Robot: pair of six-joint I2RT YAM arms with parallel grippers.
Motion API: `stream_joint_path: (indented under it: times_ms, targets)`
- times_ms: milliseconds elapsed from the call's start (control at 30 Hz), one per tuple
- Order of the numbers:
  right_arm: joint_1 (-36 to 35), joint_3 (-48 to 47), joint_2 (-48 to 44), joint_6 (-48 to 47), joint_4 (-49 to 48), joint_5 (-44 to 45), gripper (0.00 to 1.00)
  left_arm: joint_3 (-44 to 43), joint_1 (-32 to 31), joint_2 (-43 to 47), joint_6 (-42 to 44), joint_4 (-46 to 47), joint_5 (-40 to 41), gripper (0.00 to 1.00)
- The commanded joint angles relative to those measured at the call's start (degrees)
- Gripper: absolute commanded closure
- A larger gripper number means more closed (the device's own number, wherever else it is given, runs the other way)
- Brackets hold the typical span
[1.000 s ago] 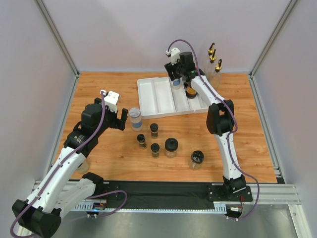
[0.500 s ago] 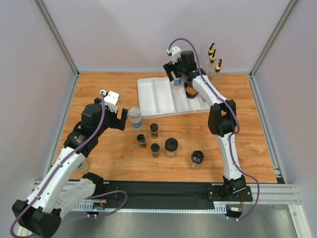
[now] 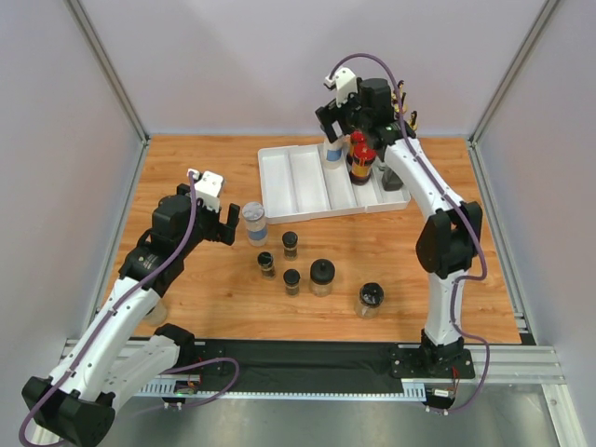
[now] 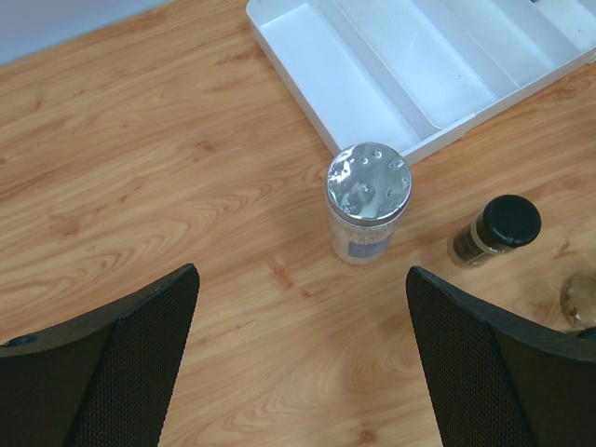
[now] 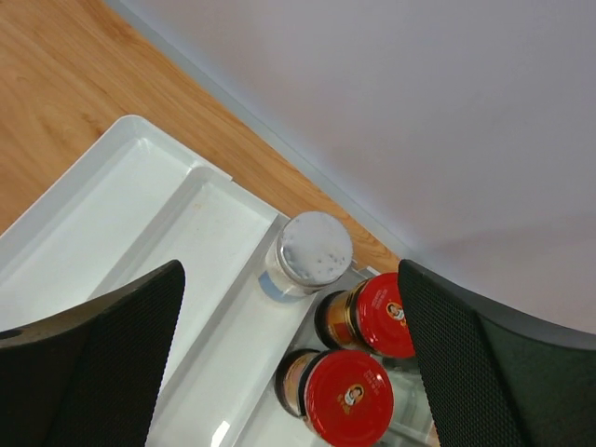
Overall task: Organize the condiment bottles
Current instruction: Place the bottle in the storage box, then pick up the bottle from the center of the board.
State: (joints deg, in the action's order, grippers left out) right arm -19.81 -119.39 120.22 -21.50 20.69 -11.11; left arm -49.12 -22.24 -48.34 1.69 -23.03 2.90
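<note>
No legible text. The red-capped jars (image 5: 349, 394) have a small round emblem on each cap, too small to read. The grey-lidded jar (image 4: 368, 186) has a bluish label, illegible.

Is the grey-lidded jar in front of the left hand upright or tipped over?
Upright. The grey-lidded jar stands on the table beside the white tray, its lid facing up at the left wrist camera.

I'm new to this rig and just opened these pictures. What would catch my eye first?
Two red-capped amber jars stand in the white tray's far right corner beside a grey-lidded jar, below the open right end effector. On the wooden table, five black-lidded jars cluster, and a second grey-lidded jar stands before the open left end effector.
</note>
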Motion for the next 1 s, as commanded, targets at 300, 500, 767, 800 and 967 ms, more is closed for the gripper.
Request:
stream_joint_path:
  times_ms: [300, 500, 767, 800, 967]
  targets:
    - [-0.14, 27.36, -26.94, -2.06, 1.55, -11.29, 0.00, 0.26, 0.27, 1.76, 0.06, 0.70, -0.79, 0.00]
    - [1.44, 38.24, -37.84, -3.38, 5.68, -16.66, 0.00, 0.26, 0.27, 1.76, -0.37, 0.97, -1.14, 0.00]
    - [6.98, 50.92, -49.29, -3.38, 6.82, -19.38, 0.00, -0.01, 0.27, 0.53, -3.17, 2.19, -3.94, 0.00]
    - [7.85, 52.32, -50.08, -3.38, 7.08, -19.64, 0.00, -0.09, 0.27, 0.35, -3.54, 2.46, -4.39, 0.00]
    - [10.49, 54.88, -53.33, -1.01, 7.44, -21.49, 0.00, -1.94, 0.27, -2.46, -7.31, 2.99, -6.76, 0.00]
